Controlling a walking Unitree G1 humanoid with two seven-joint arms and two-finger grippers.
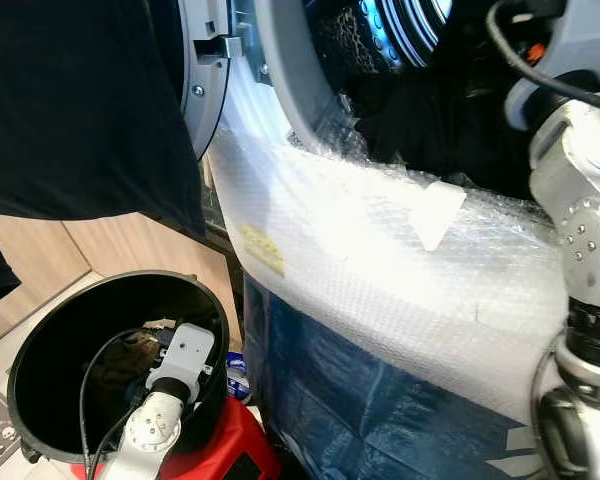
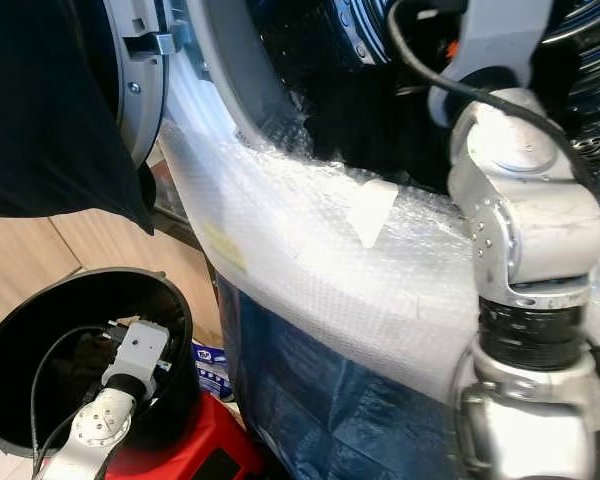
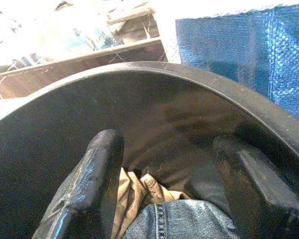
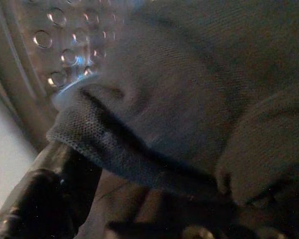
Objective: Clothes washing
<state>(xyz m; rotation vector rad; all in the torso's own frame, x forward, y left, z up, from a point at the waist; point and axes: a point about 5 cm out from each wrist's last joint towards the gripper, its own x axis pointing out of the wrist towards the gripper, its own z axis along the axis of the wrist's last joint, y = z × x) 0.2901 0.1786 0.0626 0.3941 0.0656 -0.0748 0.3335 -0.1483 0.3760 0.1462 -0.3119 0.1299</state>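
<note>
My left gripper [image 3: 169, 164] is open inside a black round laundry basket [image 1: 40, 330] at the lower left. Its fingers [image 3: 97, 169] hang just above blue jeans [image 3: 179, 219] and a tan cloth [image 3: 134, 191] lying in the basket. My right arm [image 2: 520, 200] reaches up into the washing machine's opening at the upper right. In the right wrist view the right gripper [image 4: 149, 199] is inside the perforated steel drum [image 4: 65, 45]. It is open, with a grey knit garment [image 4: 189, 99] draped over its fingers.
Bubble wrap [image 1: 380, 230] covers the machine's front, with blue sheeting [image 1: 360, 400] below it. The machine's door [image 1: 205, 60] stands open at the top left. A dark garment [image 1: 80, 100] hangs at the upper left. The basket rests on something red [image 1: 230, 440]. Wooden panels stand behind.
</note>
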